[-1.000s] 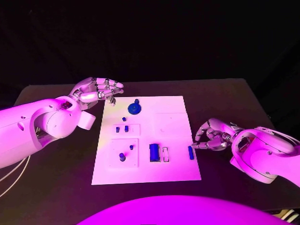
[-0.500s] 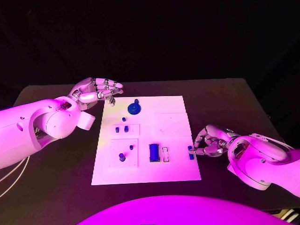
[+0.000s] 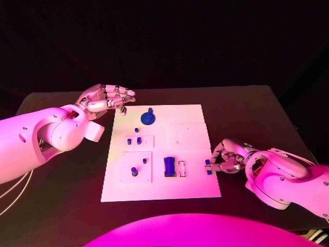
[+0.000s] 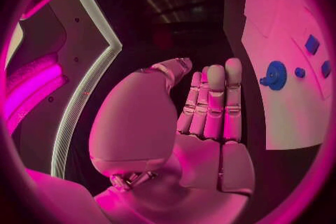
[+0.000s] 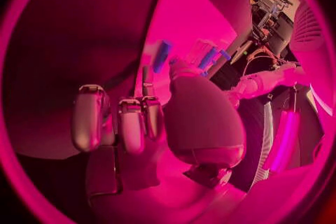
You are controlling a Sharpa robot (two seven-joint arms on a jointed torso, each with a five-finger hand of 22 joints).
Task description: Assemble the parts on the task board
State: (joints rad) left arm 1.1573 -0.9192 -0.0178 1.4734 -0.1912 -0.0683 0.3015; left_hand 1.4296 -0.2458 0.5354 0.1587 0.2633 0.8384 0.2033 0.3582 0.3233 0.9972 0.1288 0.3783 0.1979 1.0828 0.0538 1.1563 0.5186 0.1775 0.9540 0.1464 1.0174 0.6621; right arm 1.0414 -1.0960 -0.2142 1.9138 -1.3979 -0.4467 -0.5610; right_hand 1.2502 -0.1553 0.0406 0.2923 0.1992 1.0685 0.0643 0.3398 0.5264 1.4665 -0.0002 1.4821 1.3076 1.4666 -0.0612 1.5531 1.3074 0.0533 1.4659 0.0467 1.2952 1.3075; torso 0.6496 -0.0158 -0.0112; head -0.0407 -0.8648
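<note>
Task board (image 3: 190,185): white plate lying flat at the middle of the black table (image 3: 253,108), long axis running away from the robot.

Parts on the board:
- Round blue disc (image 3: 147,118) with a small stem, at the far end, a little left of the middle line.
- Two short blue pegs (image 3: 134,140) in a small raised square below the disc, side by side, standing in their seats.
- Two small blue pieces (image 3: 138,168) on a larger raised square nearer the robot, one behind the other on a slant.
- Blue block (image 3: 169,166) at the board's middle, long axis parallel to the board's long axis, beside a narrow white slot (image 3: 182,169).
- Small blue bar (image 3: 207,166) at the right edge of the board, long axis also running along the board's length, far end pointing away from the robot.

Right hand (image 3: 225,158): at the right edge of the board, fingers curled toward the small blue bar, fingertips touching or just beside it. Cannot tell from the head view or the right wrist view whether the bar is actually pinched.

Left hand (image 3: 105,99): raised beyond the far left corner of the board, apart from all parts. Fingers (image 4: 213,101) pressed together, side by side, bent partly inward, thumb alongside; nothing held.
</note>
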